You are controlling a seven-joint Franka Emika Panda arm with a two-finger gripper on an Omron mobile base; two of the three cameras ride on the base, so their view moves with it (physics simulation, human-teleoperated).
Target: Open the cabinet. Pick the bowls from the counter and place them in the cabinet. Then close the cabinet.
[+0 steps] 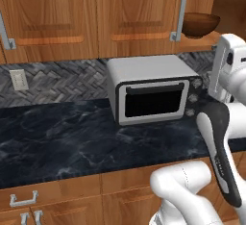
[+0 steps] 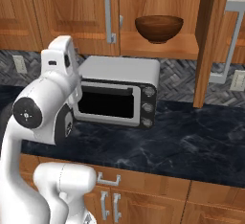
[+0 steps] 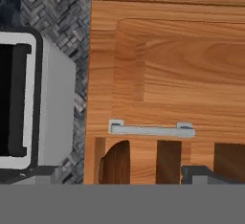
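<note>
Cabinet [image 2: 206, 46] open; wooden bowl [image 2: 159, 28] shelved ahead of the spread, empty pincer [image 3: 110, 182]; speckled bowl and closing remain.

Lighting is flat and even all over, typical render look, no obvious lamp anywhere. The black marble counter [image 1: 72, 137] stays pretty dim with just pale veins showing, no real glare on it. The toaster oven [image 2: 119, 91] window is pure black, nothing visible inside. There's soft shade inside the open cabinet [image 2: 162, 50] behind the wooden bowl [image 2: 159, 28]. Everything's a bit soft and low-res, and the hand view looks blurriest, with smeared wood grain.
</note>
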